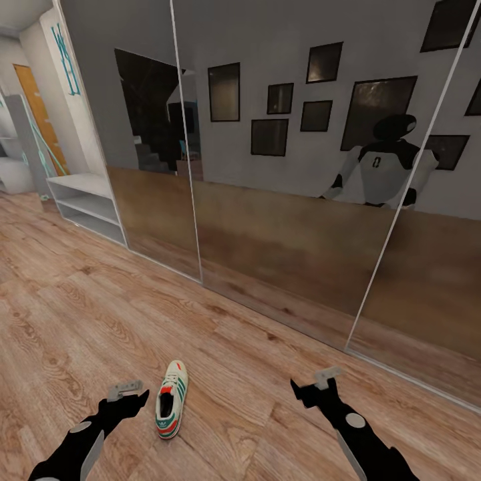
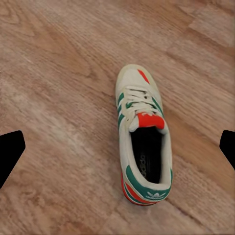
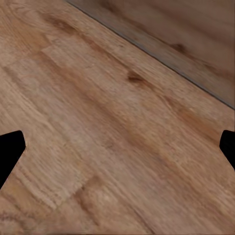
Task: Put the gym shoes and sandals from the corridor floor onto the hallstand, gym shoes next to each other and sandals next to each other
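One cream-white sneaker with green stripes (image 1: 172, 409) lay upright on the wood-grain plank floor (image 1: 80, 321), toe pointing toward the mirrored wall (image 1: 280, 200), between my left gripper (image 1: 127, 394) and right gripper (image 1: 314, 387), both spread apart, empty.

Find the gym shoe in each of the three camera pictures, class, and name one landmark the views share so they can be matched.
Head view: the gym shoe lies low and left of centre on the floor, just right of the left gripper.
Left wrist view: it lies right of centre, between the open fingers.
Right wrist view: not in it.
Shared landmark: the wood-grain plank floor.
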{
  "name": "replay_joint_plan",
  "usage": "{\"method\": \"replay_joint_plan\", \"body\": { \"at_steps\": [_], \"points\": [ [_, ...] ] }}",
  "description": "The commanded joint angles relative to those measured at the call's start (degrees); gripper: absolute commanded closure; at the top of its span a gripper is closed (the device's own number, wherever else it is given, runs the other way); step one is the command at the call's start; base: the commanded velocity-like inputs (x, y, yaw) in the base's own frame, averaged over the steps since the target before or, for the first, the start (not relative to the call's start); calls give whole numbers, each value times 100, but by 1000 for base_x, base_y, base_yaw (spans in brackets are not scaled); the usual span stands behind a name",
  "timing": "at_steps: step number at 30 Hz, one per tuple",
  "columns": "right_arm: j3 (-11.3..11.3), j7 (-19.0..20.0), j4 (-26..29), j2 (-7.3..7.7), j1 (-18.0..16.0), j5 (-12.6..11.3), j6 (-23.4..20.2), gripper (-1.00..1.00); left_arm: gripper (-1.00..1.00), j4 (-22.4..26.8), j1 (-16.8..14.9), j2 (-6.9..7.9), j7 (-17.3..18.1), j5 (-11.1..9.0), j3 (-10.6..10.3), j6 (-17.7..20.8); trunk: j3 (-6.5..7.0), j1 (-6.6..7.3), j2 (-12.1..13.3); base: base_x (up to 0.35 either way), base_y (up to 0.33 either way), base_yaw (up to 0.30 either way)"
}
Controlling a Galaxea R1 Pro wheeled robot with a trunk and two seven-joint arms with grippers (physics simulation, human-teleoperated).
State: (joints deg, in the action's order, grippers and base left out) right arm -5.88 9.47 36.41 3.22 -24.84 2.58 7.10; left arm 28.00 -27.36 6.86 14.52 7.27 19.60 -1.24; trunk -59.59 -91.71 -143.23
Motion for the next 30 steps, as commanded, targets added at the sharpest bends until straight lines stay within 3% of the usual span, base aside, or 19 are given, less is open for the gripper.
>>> {"method": "replay_joint_plan", "body": {
  "at_steps": [1, 11, 20, 30],
  "points": [
    [-37, 71, 5, 6, -3, 30, 8, -100, -100, -1, -3, -2, 43, 83, 42, -10, -5, 1, -2, 0, 0, 0],
    [-127, 402, 36, 11, -3, 36, -32, -100, -100, -43, 10, 3, 43, 162, 36, 1, -5, 1, -2, 105, 0, 0],
    [-137, 447, 61, 17, -3, 33, -45, -100, -100, -41, 5, 6, 35, 177, 35, 17, -5, 1, -2, 271, 0, 0],
    [-116, 450, 68, 36, -3, 32, -58, -100, -100, -3, 18, 2, 34, 178, 35, 19, -5, 1, -2, 54, 0, 0]
  ]
}}
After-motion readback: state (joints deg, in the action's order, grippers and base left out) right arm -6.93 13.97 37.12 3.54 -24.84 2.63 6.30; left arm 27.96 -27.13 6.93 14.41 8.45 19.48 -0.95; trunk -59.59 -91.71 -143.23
